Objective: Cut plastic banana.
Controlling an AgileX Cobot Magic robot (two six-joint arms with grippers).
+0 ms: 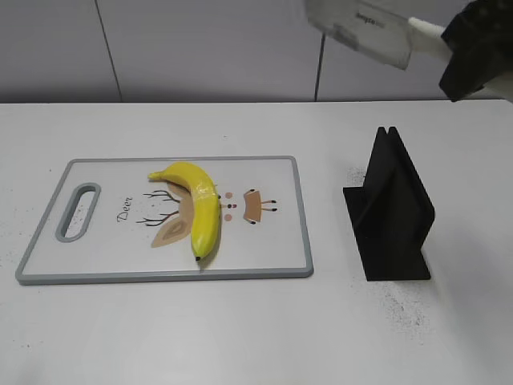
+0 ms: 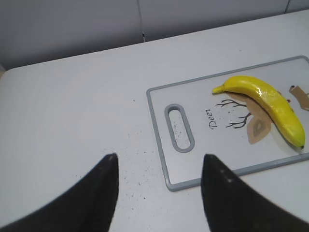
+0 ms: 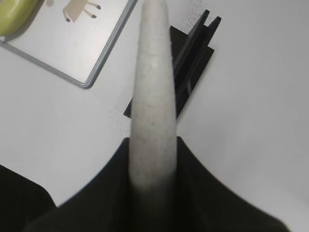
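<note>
Right gripper (image 1: 465, 48) clamped on knife (image 1: 361, 32), high at 1 o'clock; left gripper (image 2: 159, 166) apart; banana (image 1: 196, 204) on board (image 1: 280, 241).

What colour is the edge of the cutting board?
Grey, round a white cutting board with a deer drawing; exterior view shows it best.

I see a glossy yellow plastic banana (image 1: 196, 207) on a smooth, matt grey-rimmed plastic cutting board (image 1: 48, 241). The worktop (image 1: 240, 337) looks matt white, speckled with dark grit. The knife stand (image 1: 390, 210) is matt black; the white knife handle (image 3: 152, 106) looks faintly grainy.
</note>
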